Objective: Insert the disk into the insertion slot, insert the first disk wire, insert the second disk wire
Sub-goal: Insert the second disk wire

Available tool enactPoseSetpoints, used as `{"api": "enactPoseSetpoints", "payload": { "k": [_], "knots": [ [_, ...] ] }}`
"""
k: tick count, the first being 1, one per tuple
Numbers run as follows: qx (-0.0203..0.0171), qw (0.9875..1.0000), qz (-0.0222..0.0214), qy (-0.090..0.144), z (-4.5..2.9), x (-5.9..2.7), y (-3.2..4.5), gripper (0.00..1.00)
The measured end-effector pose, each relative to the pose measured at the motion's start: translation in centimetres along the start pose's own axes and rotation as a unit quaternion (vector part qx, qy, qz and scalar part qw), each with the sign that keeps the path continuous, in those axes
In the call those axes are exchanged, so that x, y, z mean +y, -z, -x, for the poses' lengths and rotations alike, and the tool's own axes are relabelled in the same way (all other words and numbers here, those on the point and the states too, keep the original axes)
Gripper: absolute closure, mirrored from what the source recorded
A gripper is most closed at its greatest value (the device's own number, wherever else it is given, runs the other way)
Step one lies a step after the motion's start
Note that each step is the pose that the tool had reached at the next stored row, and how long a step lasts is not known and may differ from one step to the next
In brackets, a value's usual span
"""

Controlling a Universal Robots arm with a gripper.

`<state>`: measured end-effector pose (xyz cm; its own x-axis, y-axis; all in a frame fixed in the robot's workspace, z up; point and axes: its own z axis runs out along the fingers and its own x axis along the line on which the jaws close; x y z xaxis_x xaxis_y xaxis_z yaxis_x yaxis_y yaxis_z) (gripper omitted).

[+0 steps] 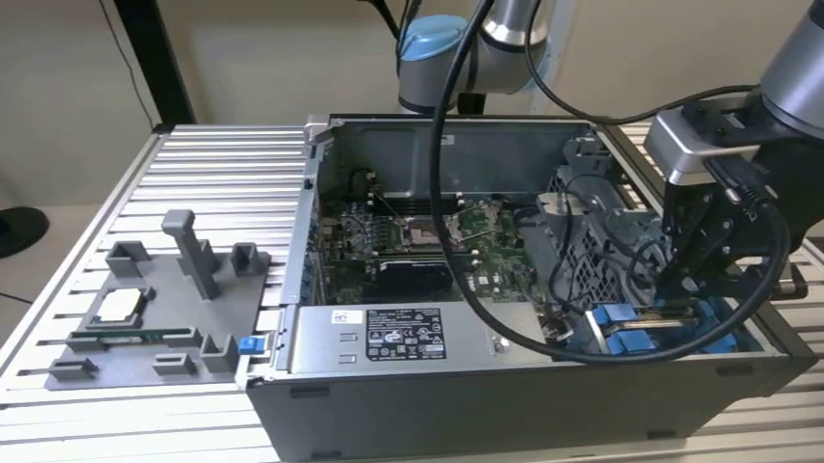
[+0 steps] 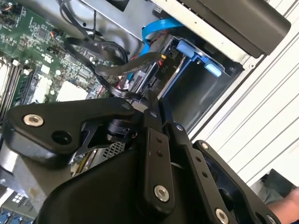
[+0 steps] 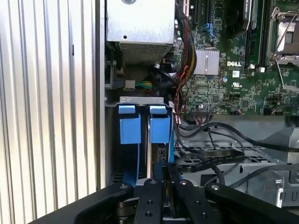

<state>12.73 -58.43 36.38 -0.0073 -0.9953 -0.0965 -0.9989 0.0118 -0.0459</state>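
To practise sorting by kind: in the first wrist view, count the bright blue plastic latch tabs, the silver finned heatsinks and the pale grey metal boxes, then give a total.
Bright blue plastic latch tabs: 2
Silver finned heatsink: 1
Pale grey metal box: 1
Total: 4

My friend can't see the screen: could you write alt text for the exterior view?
A robot arm's gripper reaches down into an open computer case among blue drive-bay rails, with the motherboard exposed beside it.
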Motion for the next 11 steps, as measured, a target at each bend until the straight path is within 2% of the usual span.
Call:
{"api": "enactPoseSetpoints", "payload": {
  "k": [2,11],
  "knots": [
    [-0.0001,1.0000,-0.0032,0.000,-0.03,0.01,-0.22,1.00],
    [0.0004,1.0000,-0.0040,-0.003,-0.10,0.07,-0.97,1.00]
  ]
}}
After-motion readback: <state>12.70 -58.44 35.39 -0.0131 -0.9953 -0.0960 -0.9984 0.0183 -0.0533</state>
